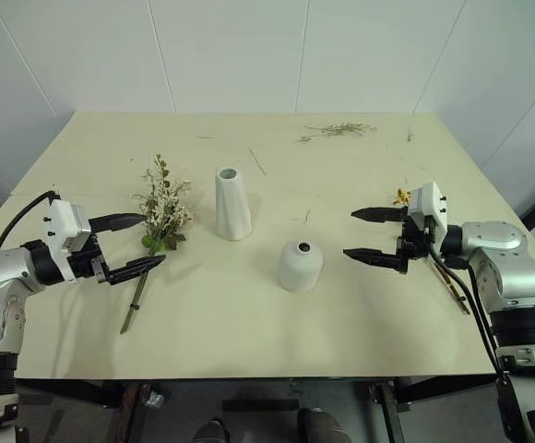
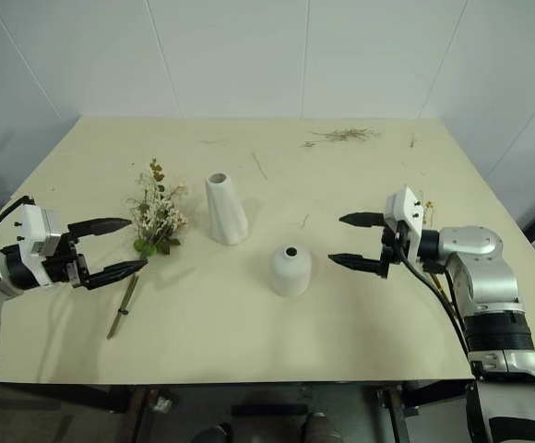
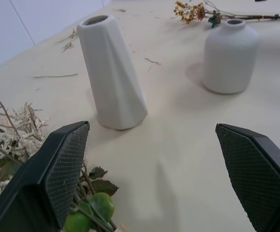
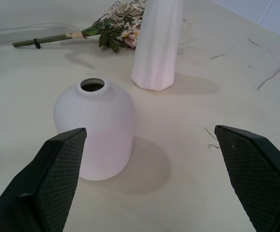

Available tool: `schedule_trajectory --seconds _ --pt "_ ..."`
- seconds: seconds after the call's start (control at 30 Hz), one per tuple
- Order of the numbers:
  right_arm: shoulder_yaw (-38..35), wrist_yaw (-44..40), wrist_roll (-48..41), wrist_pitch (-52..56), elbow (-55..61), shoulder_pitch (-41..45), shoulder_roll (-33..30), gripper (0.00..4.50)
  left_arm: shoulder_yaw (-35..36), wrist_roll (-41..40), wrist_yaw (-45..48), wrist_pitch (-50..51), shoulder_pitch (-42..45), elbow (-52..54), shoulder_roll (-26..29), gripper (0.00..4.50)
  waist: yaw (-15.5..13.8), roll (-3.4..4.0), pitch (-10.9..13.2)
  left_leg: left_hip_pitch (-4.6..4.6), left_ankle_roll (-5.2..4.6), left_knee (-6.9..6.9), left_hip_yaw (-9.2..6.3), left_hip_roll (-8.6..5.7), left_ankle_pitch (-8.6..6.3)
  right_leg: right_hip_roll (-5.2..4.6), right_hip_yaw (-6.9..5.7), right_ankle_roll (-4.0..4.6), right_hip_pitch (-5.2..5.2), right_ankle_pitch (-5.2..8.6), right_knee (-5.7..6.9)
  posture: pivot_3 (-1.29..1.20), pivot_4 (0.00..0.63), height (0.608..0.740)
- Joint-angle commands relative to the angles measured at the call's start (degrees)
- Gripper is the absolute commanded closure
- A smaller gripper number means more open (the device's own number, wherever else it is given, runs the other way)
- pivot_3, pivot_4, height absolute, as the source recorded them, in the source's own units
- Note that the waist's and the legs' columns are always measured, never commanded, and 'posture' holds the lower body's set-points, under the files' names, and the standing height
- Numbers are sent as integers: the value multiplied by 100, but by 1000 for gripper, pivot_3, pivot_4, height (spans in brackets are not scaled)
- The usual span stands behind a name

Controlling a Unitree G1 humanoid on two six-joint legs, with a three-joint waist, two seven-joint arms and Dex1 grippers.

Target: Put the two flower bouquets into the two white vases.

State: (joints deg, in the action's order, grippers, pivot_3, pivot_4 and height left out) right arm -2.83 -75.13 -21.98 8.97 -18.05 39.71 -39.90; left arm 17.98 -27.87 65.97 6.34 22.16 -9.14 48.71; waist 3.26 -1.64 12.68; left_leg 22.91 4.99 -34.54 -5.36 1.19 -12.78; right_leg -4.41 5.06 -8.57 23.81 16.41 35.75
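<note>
The bushy white-cream bouquet (image 1: 161, 212) lies flat on the table's left part, its stem pointing toward the front edge. My left gripper (image 1: 153, 239) hovers open just beside its leaves, holding nothing. The tall tapered white vase (image 1: 232, 203) stands upright at the centre, and the short rounded white vase (image 1: 301, 265) stands to its front right. The yellow-orange bouquet (image 1: 402, 196) lies at the right, its thin stems running under my right arm. My right gripper (image 1: 349, 233) is open and empty, pointing at the short vase (image 4: 96, 130) from a short distance.
Loose dried sprigs (image 1: 337, 131) lie near the table's back right edge, and a thin twig (image 1: 256, 161) lies behind the tall vase. White walls close off the table at the back and sides. A bare stretch of tabletop (image 1: 249, 323) runs along the front.
</note>
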Motion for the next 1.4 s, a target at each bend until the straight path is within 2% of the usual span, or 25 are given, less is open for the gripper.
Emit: schedule_trajectory --seconds 0.03,0.2,0.37,0.4,0.53,0.63,0.73,1.0,1.13,1.4 --pt "-185 26 -65 -89 108 7 -90 0 67 -132 15 -14 105 213 -14 12 1 0 0 0 0 -2 0 0 0 0 0 0 0 0 3 0 150 740" --pt "-496 546 -263 369 99 138 -67 0 -14 -118 14 18 255 174 -89 12 -7 0 0 0 0 -15 -1 -1 0 0 0 0 -2 0 10 0 150 740" --pt "-673 837 -366 1299 483 246 -568 0 -159 -213 231 126 375 219 -152 12 -12 0 0 0 0 -17 -2 -1 0 0 0 -1 -5 -1 9 0 150 740" --pt "-716 1028 -409 1865 642 260 -769 0 -188 -229 259 129 430 204 -187 12 -14 0 0 0 0 -17 -3 -1 0 0 0 0 -5 -1 9 0 150 740" --pt "-438 1484 -151 3830 1117 266 -1814 0 -384 -287 562 164 641 107 -259 12 -39 6 3 4 -1 -22 -5 -2 -1 0 0 0 -4 0 7 0 150 740" --pt "-240 1628 -88 4616 1229 262 -2213 0 -450 -233 737 110 682 52 -256 12 -28 4 2 4 -4 -17 -4 -2 -3 0 -1 5 -4 2 -2 0 150 740" --pt "391 1961 417 5306 744 566 -2410 0 -481 -285 809 168 853 -11 -279 12 16 4 2 5 -5 -20 4 -1 -3 -1 1 4 -3 2 -9 0 150 740" --pt "1592 1778 1180 5077 -590 1279 -2026 0 -480 -385 945 352 680 426 -260 12 17 7 4 8 -5 -31 15 0 -4 -1 6 0 -1 0 -12 0 150 740" --pt "2103 1819 1851 4324 -2325 1908 -1449 0 -8 -784 650 893 -37 1662 -7 12 26 7 4 13 -10 -36 17 0 -11 -2 8 -5 -1 -3 -15 0 150 740" --pt "2328 1591 2594 3283 -4061 2491 -831 0 405 -1021 312 1215 -620 2338 152 12 34 0 1 9 -14 -46 17 0 -15 -2 7 -5 -11 -3 -17 0 150 740"
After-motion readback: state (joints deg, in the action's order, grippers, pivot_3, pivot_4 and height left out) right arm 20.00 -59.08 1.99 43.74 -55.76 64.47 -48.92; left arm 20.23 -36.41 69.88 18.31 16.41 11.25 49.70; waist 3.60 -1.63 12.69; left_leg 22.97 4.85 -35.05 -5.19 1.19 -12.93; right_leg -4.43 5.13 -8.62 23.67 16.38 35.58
